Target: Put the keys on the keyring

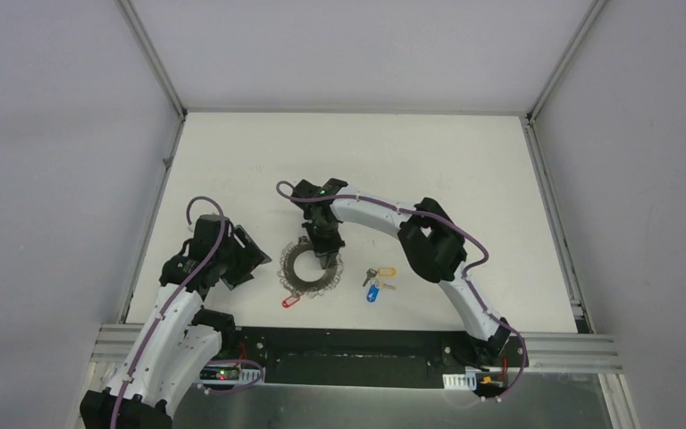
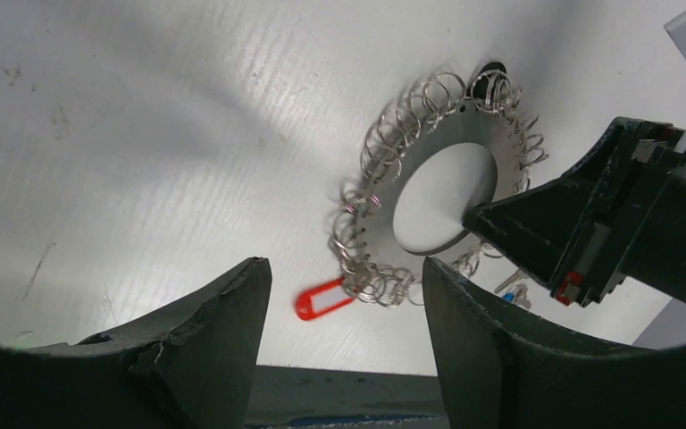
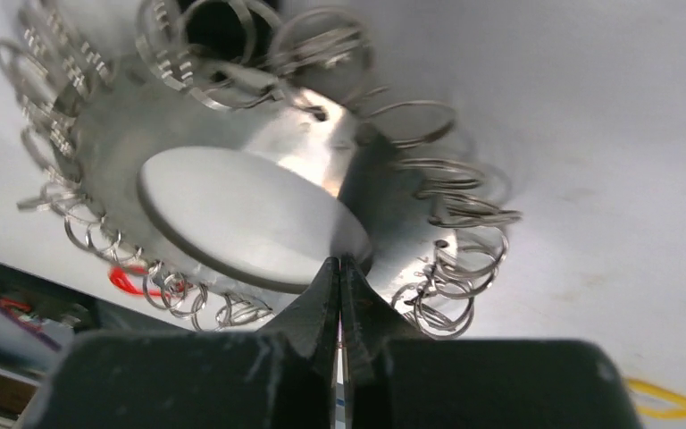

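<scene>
**CLEARANCE AROUND THE RING DISC**

Open ground: the white table is lying bare across its far half.

Obstacles:
- The flat silver metal disc, fringed with wire keyrings, is occupying the centre.
- The right gripper, fingers pressed together, is standing at the disc's inner rim. Its arm is arching past the far and right sides of the small silver keys with yellow and blue plastic tags, leaving their near side open.
- The left gripper, jaws apart, is hovering left of the disc.
- A red plastic key tag is lying against the near-left rings.

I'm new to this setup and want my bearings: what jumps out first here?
A metal disc fringed with wire rings lies mid-table, the right arm's fingers pinched shut at its inner edge. The yellow- and blue-tagged keys lie loose just right of it; a red tag sits at its near rim.
</scene>
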Motion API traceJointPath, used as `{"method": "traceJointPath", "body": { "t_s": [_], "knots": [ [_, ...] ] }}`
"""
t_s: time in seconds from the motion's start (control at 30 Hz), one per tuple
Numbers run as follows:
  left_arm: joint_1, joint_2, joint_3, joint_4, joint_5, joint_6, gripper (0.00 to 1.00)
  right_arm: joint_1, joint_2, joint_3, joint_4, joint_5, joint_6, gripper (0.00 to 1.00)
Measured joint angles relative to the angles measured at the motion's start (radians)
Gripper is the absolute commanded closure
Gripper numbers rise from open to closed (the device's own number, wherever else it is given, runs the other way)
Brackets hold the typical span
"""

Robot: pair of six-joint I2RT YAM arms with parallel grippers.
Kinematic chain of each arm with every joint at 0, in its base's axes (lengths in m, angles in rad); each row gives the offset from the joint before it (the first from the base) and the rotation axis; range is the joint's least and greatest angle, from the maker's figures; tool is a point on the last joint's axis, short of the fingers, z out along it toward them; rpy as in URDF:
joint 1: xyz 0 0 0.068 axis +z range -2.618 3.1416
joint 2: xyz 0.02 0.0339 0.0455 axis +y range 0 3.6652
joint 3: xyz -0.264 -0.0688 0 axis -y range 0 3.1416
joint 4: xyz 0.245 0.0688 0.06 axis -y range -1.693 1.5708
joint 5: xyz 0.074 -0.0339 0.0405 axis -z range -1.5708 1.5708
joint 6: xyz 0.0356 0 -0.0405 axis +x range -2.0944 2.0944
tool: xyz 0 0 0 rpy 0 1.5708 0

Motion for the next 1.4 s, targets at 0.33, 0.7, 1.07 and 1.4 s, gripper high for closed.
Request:
{"method": "traceJointPath", "body": {
  "t_s": [0.33, 0.7, 1.07, 1.4],
  "knots": [
    [0.0, 0.05, -0.009, 0.067, 0.08, 0.053, 0.38, -0.088, -0.104, -0.144, -0.02, 0.035, -0.069, 0.85],
    [0.0, 0.01, -0.043, 0.154, 0.224, 0.1, 0.38, -0.138, -0.182, -0.105, 0.116, -0.174, -0.08, 0.61],
    [0.0, 0.015, 0.159, 0.108, 0.327, 0.161, 0.37, -0.169, -0.099, 0.027, 0.218, -0.246, -0.015, 0.75],
    [0.0, 0.117, 0.343, -0.038, 0.326, 0.384, 0.36, -0.168, 0.015, 0.116, 0.169, -0.228, 0.0, 0.69]
  ]
}}
